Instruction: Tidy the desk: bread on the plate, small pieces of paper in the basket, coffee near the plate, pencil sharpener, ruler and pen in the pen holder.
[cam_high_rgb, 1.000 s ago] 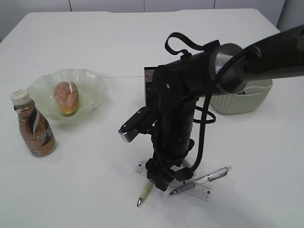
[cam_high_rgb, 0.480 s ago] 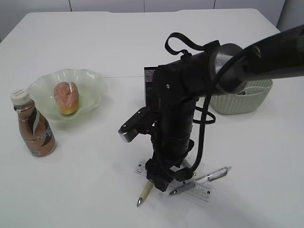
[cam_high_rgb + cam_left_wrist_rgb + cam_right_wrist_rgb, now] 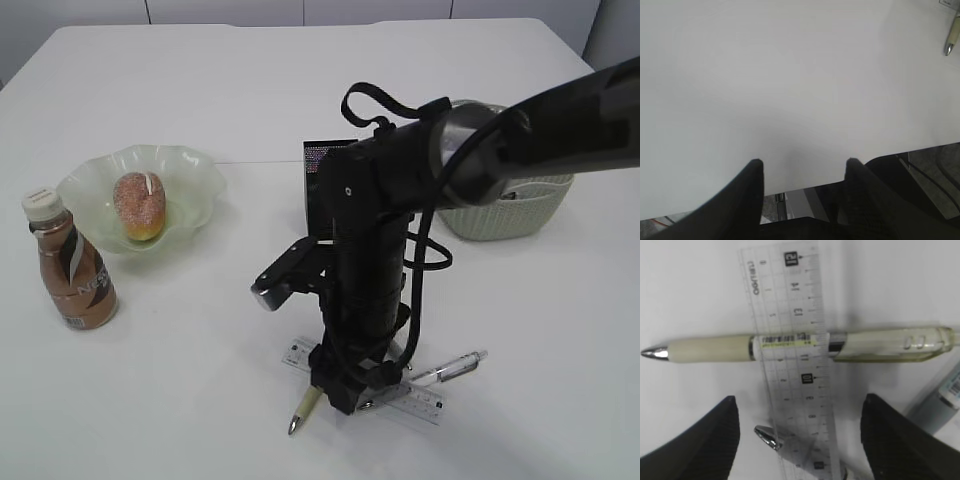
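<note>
White tabletop (image 3: pixel 250 90), pale wall behind its far edge. Compared with a second ago my right arm has sunk a little lower over the stationery near the front edge, and its wrist has shifted slightly toward the left; nothing on the desk has moved. Right gripper (image 3: pixel 797 440) hangs just above the clear ruler (image 3: pixel 790 355), jaws spread wide, one to each side of it, holding nothing. Under the ruler, crosswise, lies the cream pen (image 3: pixel 710 348); a second pen (image 3: pixel 767 436) pokes its silver tip out beneath the ruler's near end, and the exterior view shows its clip end toward the right edge. I read the drop as the start of a pick on the ruler or the pen, not yet closed. Left gripper (image 3: pixel 802 167) sits off over bare table at the front edge, jaws apart, empty. Bread (image 3: pixel 139 205) already on the plate (image 3: pixel 195 170) near the left edge, coffee bottle (image 3: pixel 70 265) just beside the plate. Basket (image 3: pixel 505 215) toward the right edge, pen holder (image 3: pixel 322 180) mid-table, mostly hidden behind the arm. I can't spot the pencil sharpener. So the ruler and pens look like the main work left.
</note>
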### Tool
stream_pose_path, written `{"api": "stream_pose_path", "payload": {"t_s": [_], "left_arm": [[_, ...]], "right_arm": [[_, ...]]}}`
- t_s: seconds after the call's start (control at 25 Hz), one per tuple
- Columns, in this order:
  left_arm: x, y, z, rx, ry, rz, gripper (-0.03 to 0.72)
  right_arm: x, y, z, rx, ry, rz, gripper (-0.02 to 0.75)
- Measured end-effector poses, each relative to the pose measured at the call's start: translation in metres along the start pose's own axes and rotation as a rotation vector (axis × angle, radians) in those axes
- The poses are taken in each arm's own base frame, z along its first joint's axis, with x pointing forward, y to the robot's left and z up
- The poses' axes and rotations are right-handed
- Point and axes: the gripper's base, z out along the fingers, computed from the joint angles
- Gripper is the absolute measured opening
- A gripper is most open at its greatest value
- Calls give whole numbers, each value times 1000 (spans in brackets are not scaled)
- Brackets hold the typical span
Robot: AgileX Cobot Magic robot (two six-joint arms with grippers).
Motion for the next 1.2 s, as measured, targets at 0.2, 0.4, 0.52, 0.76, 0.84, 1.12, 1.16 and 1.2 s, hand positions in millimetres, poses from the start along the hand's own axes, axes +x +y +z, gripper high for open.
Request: {"api": "stream_pose_path", "payload": {"t_s": [0.2, 0.4, 0.52, 0.76, 0.84, 1.12, 1.16, 1.2], "left_arm": [[0, 0, 0, 0, 0, 0, 380], [0, 0, 0, 0, 0, 0, 379], [0, 0, 0, 0, 0, 0, 380], [0, 0, 0, 0, 0, 0, 380], [0, 0, 0, 0, 0, 0, 380], [0, 0, 0, 0, 0, 1, 380], [0, 0, 0, 0, 0, 1, 380], [0, 0, 0, 0, 0, 1, 379]], "right_arm": [[0, 0, 3, -3, 9, 1, 581], [0, 0, 6, -6, 15, 2, 581], [0, -1, 6, -5, 15, 2, 581], [-7, -2, -1, 0, -17, 3, 537], [-9, -1, -2, -8, -26, 9, 493], [-7, -1, -2, -16, -11, 10, 424], [-7, -1, -2, -16, -11, 10, 424], [-7, -1, -2, -15, -9, 8, 424]]}}
